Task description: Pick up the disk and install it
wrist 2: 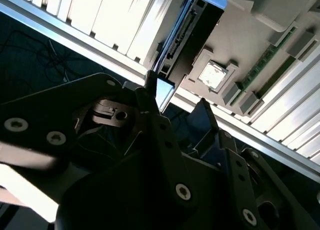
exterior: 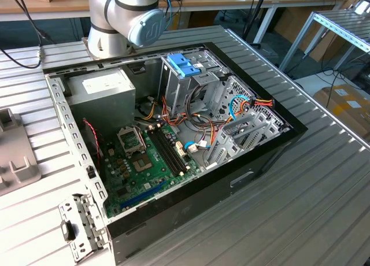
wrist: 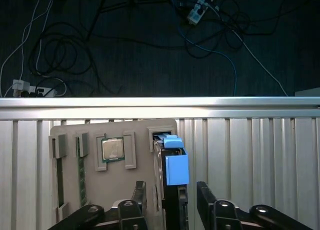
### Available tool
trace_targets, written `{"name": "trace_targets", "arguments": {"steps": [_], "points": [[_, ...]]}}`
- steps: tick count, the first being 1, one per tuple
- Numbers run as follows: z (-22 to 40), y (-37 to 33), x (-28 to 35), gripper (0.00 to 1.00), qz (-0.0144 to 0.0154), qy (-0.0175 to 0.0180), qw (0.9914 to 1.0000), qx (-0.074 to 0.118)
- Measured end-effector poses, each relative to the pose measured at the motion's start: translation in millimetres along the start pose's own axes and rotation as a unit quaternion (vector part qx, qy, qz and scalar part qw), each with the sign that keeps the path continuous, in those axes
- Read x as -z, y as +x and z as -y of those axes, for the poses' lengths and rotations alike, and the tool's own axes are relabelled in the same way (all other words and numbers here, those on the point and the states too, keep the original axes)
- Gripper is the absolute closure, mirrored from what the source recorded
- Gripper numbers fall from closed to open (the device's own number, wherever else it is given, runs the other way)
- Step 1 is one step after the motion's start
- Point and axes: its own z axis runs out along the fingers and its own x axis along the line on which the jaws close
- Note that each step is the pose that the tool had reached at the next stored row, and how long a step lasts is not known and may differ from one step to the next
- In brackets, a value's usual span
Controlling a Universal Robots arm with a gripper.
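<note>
Grey metal edged with light-blue plastic, the disk (wrist: 176, 169) stands on its narrow side in a slot of a pale grey tray (wrist: 140, 135), at the tray corner nearest the table's edge rail (wrist: 160, 102). The gripper (wrist: 170, 192) is spread, with one dark finger above each side of the disk. A sliver of gap shows on both sides, but I judge it is still above the disk, not yet around it. In the second wrist view the fingers (wrist 2: 155, 120) point toward the disk's connector edge.

A processor chip (wrist: 112, 149) lies in its own recess just beside the disk, and memory sticks (wrist: 80, 170) lie toward the tray's opposite edge. The tray rests on a ribbed aluminium table (wrist: 250, 155). Past the edge rail the floor is dark and strewn with cables (wrist: 65, 55).

In the exterior view an open computer case (exterior: 202, 191) sits mid-table, with a metal drive cage (exterior: 219, 98) topped by a blue tab (exterior: 184, 63).

The likely trouble is an off-centre grip. If the fingers close on the plastic rail and not the metal, the disk could tilt and bind in its slot, or drag the light tray up with it. A slip this close to the table's edge could send it to the floor.

The fingers hide the slot's depth and the disk's lower part, and I cannot make out the disk's label. The tray (exterior: 14, 156) is cut off at the exterior view's left.
</note>
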Motion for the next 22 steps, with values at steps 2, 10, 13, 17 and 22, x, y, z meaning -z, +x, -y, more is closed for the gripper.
{"name": "trace_targets", "arguments": {"steps": [2, 10, 13, 17, 22], "points": [[0.0, 0.0, 0.0, 0.45, 0.0, 0.0, 1.0, 0.0], [-0.3, 0.3, -15.7, 0.38, 0.0003, 0.0, 1.0, 0.0], [-4.6, 0.5, -21.7, 0.38, 0.0012, 0.0, 1.0, 0.0], [-7.8, 0.7, -29.1, 0.38, 0.0016, 0.0, 1.0, 0.0], [-7.4, 0.9, -40.4, 0.38, 0.0016, -0.0001, 1.0, 0.0]]}}
